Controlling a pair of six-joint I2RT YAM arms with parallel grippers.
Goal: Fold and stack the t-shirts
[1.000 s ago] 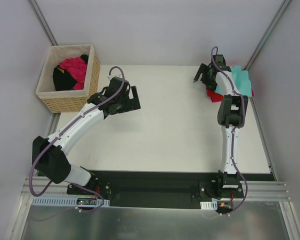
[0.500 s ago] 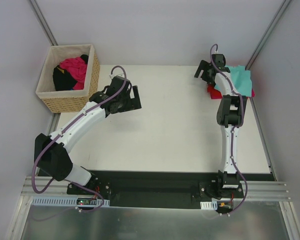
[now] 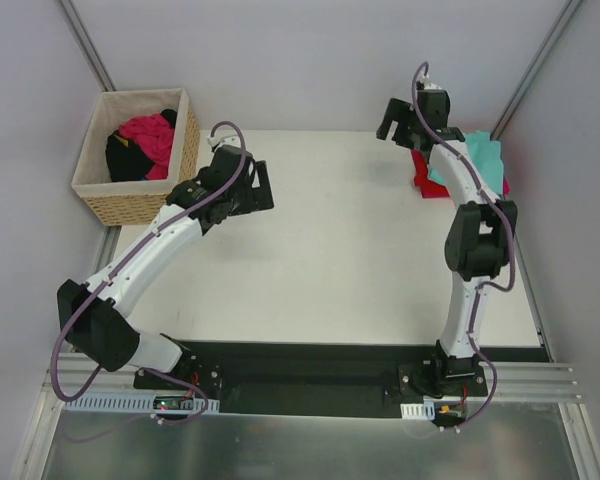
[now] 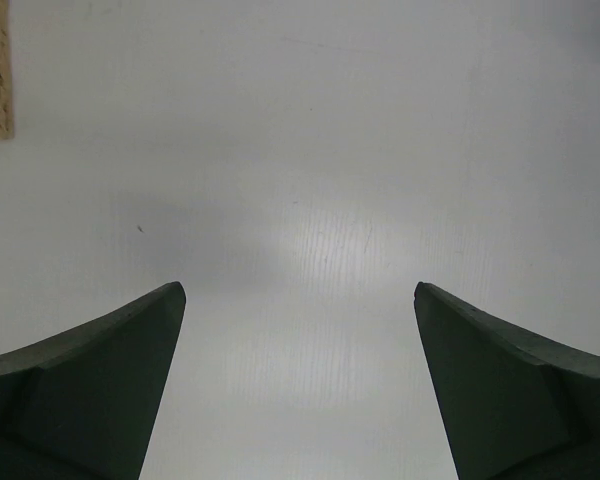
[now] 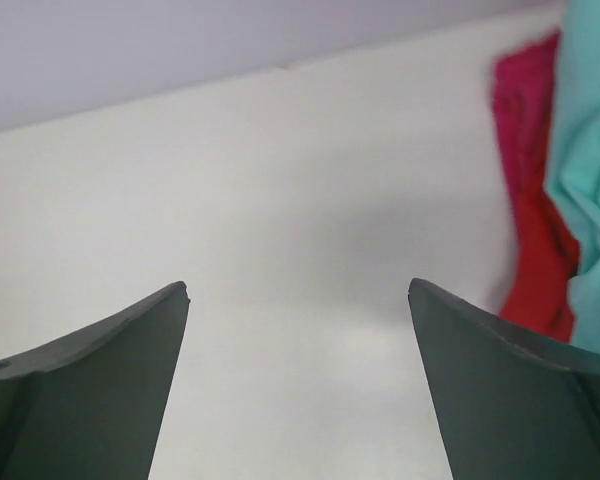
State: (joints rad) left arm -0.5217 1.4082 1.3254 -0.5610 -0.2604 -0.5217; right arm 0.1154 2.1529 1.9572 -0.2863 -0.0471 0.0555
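Nearest you, the table [image 3: 330,270]: flat, white, matte. Mid-left, your left gripper [image 3: 252,188]: dark wedge-shaped fingers [image 4: 90,390] spread wide, holding nothing, only bare tabletop between them. Just beyond it at far left, one wicker basket [image 3: 140,208]: woven, square, tan. In it lies a crumpled magenta-pink t-shirt [image 3: 148,135] beside a black garment [image 3: 125,158], both well apart from either gripper. At the far right corner, a teal t-shirt [image 3: 480,158]: soft, folded flat, lying on a red t-shirt [image 3: 421,170] whose edge shows along the pile's left side. You cannot read the pile's long axis with certainty. Farthest, your right gripper [image 3: 394,120]: jaws parted wide, empty. It stands just left of the pile and clear of it, so the red and teal cloth lie outside its right finger [image 5: 510,390].
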